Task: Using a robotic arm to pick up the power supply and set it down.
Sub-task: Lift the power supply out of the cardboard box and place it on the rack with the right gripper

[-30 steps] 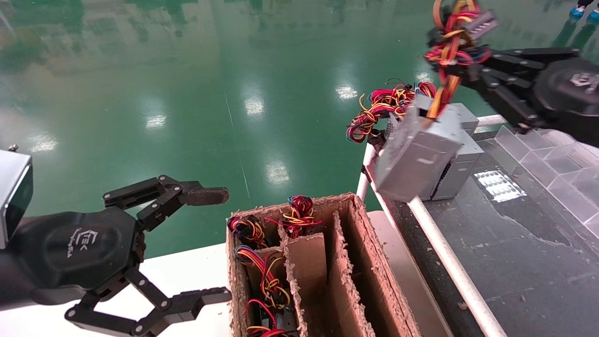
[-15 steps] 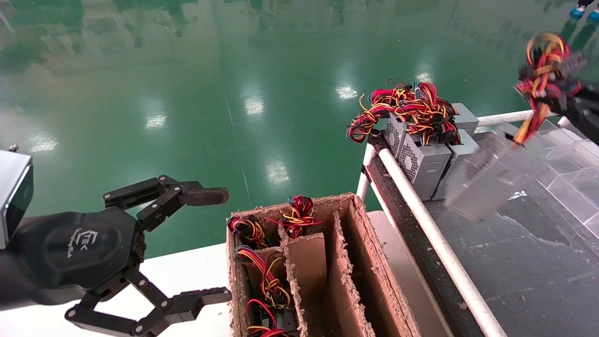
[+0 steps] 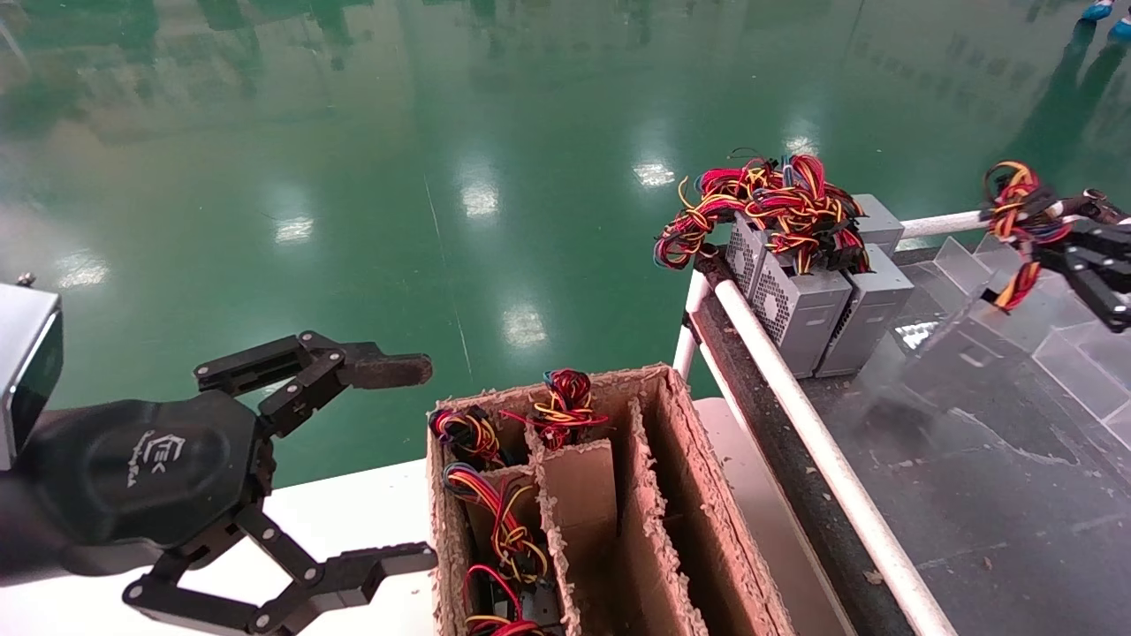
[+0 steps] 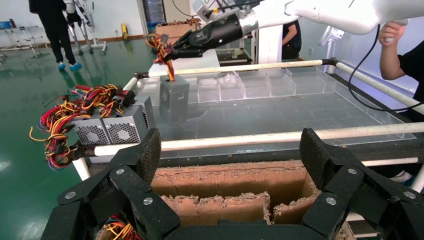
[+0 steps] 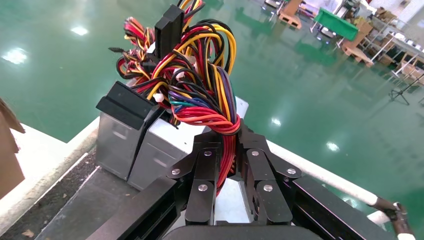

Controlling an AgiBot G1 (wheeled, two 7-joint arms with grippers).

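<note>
My right gripper (image 3: 1043, 246) is at the far right, over the dark tray (image 3: 990, 495). It is shut on the red, yellow and black wire bundle (image 5: 205, 95) of the power supply (image 3: 959, 349). The grey box hangs below the fingers, blurred, close to the tray surface. The left wrist view shows the same box (image 4: 174, 97) upright under the right gripper (image 4: 167, 50); I cannot tell if it touches the tray. My left gripper (image 3: 413, 461) is parked open at the lower left beside the carton, holding nothing.
At least three more grey supplies (image 3: 813, 300) with tangled wires stand at the tray's far corner. A brown divided carton (image 3: 654, 495) holds other wired units. A white rail (image 3: 795, 389) edges the tray. Clear plastic dividers (image 3: 1060, 336) line its right side.
The right gripper has carried the power supply rightward and down, from above the rail to over the tray. The left arm has not moved.
</note>
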